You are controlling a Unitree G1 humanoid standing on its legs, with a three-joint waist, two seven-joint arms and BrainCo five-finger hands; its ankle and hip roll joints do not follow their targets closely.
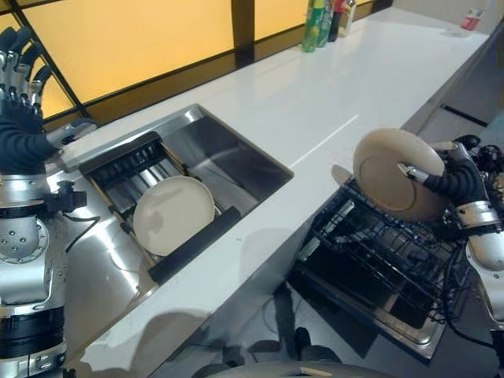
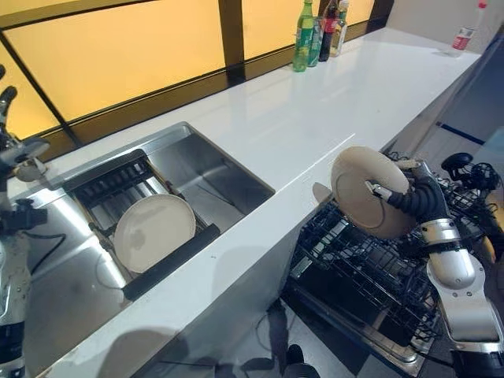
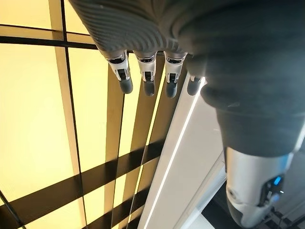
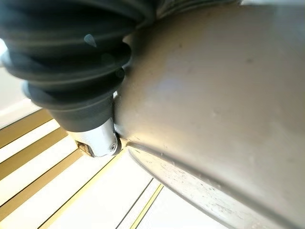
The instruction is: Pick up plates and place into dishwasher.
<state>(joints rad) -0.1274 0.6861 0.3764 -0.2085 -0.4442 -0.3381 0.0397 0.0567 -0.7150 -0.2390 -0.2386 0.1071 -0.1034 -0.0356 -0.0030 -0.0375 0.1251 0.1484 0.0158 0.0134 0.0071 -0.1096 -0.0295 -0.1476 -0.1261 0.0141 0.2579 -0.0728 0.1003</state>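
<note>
My right hand pinches a beige plate by its rim and holds it on edge above the black dishwasher rack. Its thumb presses the plate from one side. A second beige plate leans in the drying rack inside the steel sink. My left hand is raised at the far left beside the sink, fingers straight and holding nothing.
The white counter runs back to several bottles by the window; a small bottle stands at the far right. The open dishwasher door juts out below the rack.
</note>
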